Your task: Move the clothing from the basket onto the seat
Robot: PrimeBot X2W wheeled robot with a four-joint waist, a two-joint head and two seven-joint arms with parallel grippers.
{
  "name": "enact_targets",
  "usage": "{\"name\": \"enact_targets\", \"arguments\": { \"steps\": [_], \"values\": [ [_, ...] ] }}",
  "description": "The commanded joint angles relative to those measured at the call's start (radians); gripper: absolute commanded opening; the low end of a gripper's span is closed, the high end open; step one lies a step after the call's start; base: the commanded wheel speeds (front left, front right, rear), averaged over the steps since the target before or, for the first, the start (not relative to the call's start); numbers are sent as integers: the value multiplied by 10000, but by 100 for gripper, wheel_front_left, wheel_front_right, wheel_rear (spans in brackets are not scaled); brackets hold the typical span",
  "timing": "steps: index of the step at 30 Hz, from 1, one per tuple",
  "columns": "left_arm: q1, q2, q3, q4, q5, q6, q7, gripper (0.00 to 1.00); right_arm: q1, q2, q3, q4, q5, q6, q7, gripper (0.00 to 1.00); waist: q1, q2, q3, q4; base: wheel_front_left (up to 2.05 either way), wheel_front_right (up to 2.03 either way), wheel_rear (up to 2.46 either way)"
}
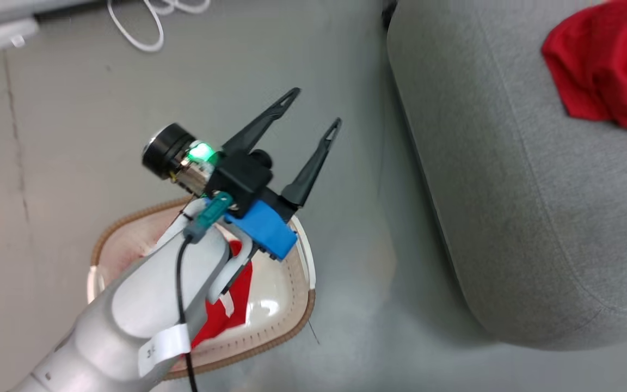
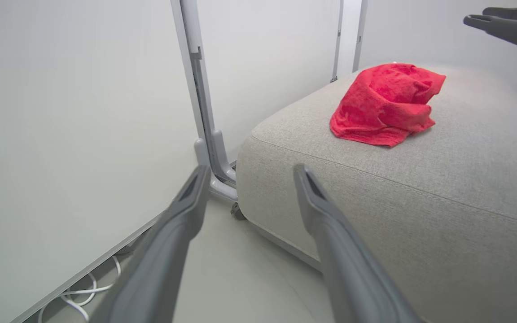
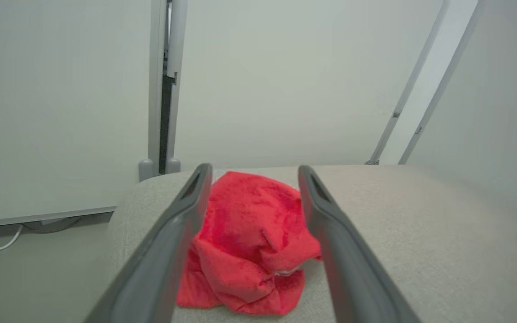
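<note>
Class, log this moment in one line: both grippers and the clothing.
left gripper: open, empty, pointing toward seat | right gripper: open, empty, above seat | one garment on seat | another garment in basket

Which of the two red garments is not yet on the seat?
The red-and-white garment in the basket, beneath the left forearm; the other garment lies on the seat.

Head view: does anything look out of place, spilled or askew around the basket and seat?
Nothing stands out. One red garment lies crumpled on the seat; a second garment sits in the basket on the floor, partly hidden by the left arm. The left gripper and right gripper are both open and empty.
</note>
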Motion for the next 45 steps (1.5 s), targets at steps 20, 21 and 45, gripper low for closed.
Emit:
{"name": "enact_targets", "arguments": {
  "steps": [20,21,45],
  "values": [
    [4410,11,5216,-1321,810,204,-40,100,2159,657,3851,-1258,934,1,-38,100,1,0,-3109,1834,0,0,0],
    [4604,-38,5402,-1368,903,143,-38,100,2251,680,3925,-1259,952,1,-38,100,1,0,-3196,1915,0,0,0],
    [7312,-1771,8481,-1466,2425,-963,-39,100,4634,1243,3976,-890,1126,1,-38,100,1,0,-4373,2703,0,0,0]
  ]
}}
